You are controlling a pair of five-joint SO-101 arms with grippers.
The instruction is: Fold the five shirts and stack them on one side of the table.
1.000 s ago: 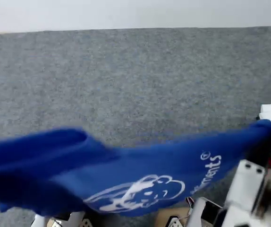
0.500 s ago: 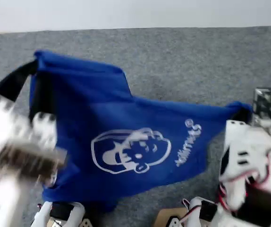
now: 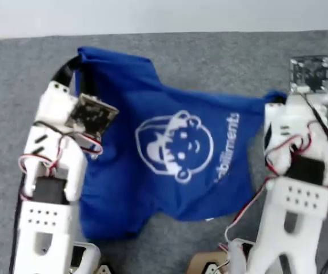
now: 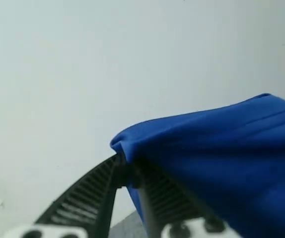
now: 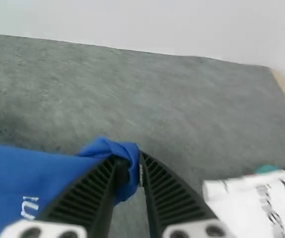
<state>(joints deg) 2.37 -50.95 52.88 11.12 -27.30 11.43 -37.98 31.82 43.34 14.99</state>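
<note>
A blue shirt [image 3: 170, 154] with a white face print hangs spread between both arms above the grey table [image 3: 210, 63]. My left gripper [image 3: 79, 61] is shut on its far left corner, and the same pinch appears in the left wrist view, where blue cloth [image 4: 222, 148] bunches at the left gripper [image 4: 123, 166]. My right gripper [image 3: 275, 101] is shut on the shirt's right corner; in the right wrist view a knot of blue cloth [image 5: 113, 148] sits between the closed fingers of the right gripper [image 5: 130, 171]. The shirt's lower hem droops toward the near edge.
Folded white fabric [image 5: 254, 201] lies to one side of the right gripper on the table. The grey felt stretches open beyond the shirt to a pale wall [image 3: 164, 14]. The table's wooden edge [image 5: 284, 89] shows at the right side.
Both arms have swung the shirt down and away from the near edge toward the table's middle. It now hangs spread with the print facing the camera.
</note>
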